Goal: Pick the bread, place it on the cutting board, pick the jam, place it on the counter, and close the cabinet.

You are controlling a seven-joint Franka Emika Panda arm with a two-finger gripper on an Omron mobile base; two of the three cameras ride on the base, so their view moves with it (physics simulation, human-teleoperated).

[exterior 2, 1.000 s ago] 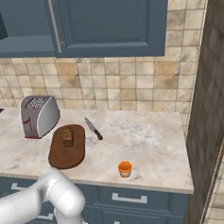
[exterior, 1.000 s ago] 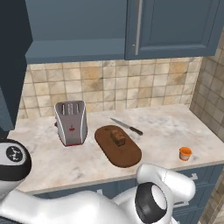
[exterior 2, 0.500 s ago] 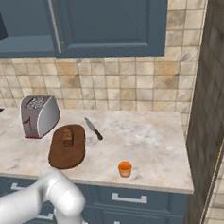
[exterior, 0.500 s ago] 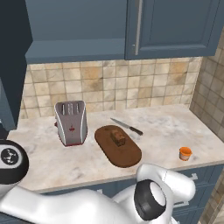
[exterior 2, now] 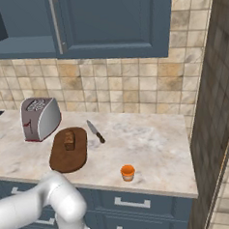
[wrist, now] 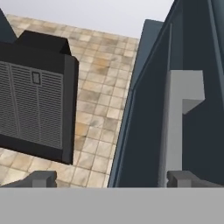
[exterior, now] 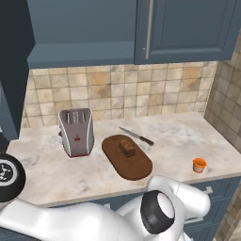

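Note:
The bread (exterior: pixel 126 147) (exterior 2: pixel 69 140) lies on the dark oval cutting board (exterior: pixel 134 164) (exterior 2: pixel 66 159), beside the toaster. Near the counter's (exterior: pixel 179 136) (exterior 2: pixel 147 143) front edge stands the orange jam jar (exterior: pixel 199 164) (exterior 2: pixel 127 172). The cabinet's right door (exterior: pixel 188 28) (exterior 2: pixel 114 19) is closed. Its left door (exterior: pixel 14 70) stands swung out, leaving the shelf (exterior: pixel 80 47) (exterior 2: pixel 14 43) exposed. In the hand view my gripper (wrist: pixel 113 179) is open and holds nothing. It points at that door's edge (wrist: pixel 127 131) and pale handle (wrist: pixel 175 131).
A silver toaster (exterior: pixel 75 132) (exterior 2: pixel 39 119) stands left of the board, and a knife (exterior: pixel 136 136) (exterior 2: pixel 96 132) lies behind it. A black range hood (wrist: pixel 35 109) hangs against the tiled wall. A tiled side wall (exterior 2: pixel 212 104) closes the counter's right end.
My arm's dark joint at the lower left of the left base view has drifted slightly left. Bread, jam and board have not moved.

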